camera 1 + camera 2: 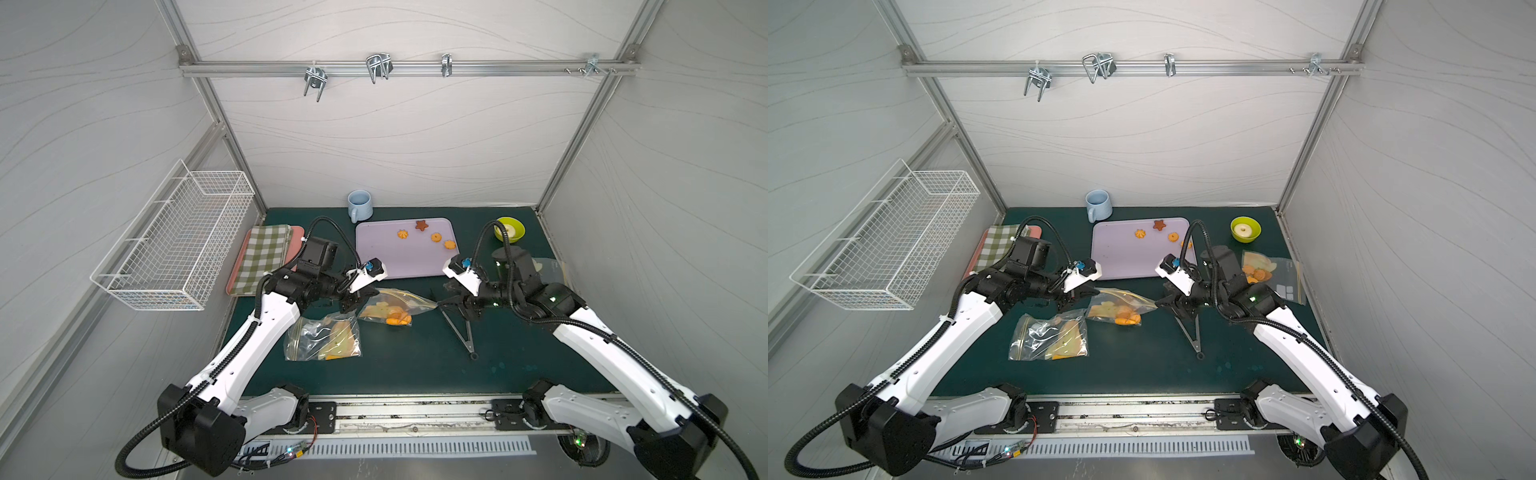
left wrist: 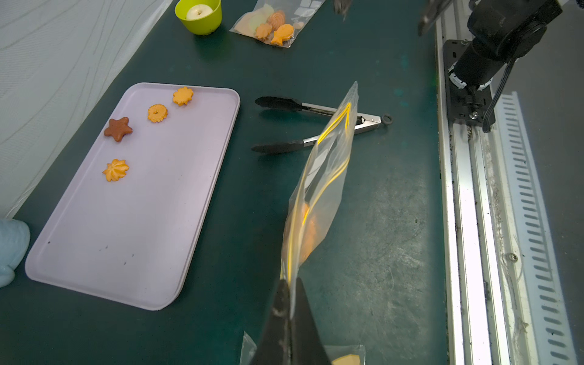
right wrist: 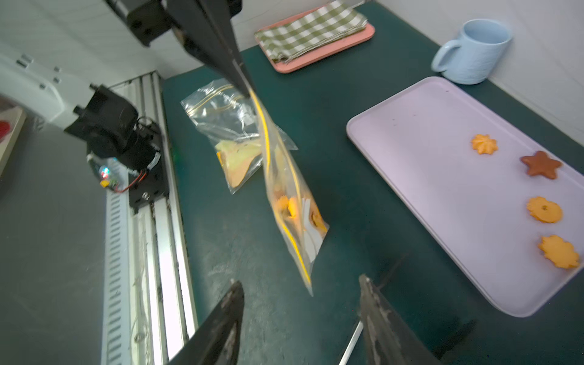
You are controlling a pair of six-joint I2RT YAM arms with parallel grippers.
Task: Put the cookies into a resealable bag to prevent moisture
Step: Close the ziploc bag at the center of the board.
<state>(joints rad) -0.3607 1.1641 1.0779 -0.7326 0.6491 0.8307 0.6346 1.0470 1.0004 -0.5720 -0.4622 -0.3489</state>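
Left gripper (image 2: pixel 289 294): clamped tight on 1 top corner of the resealable bag (image 2: pixel 319 189), holding it up off the mat so it hangs out ahead of the fingers rather than lying flat.
Right gripper (image 3: pixel 300 284): jaws spread and empty, just short of the bag's free corner, likely placed to take that corner and pull the mouth apart.
Cookies (image 2: pixel 157 113): 4 lie on the tray (image 2: pixel 126 237) beyond both grippers, and several have sunk to the bag's low end.
Tongs (image 2: pixel 319 109): on the mat beneath the right gripper, not held.
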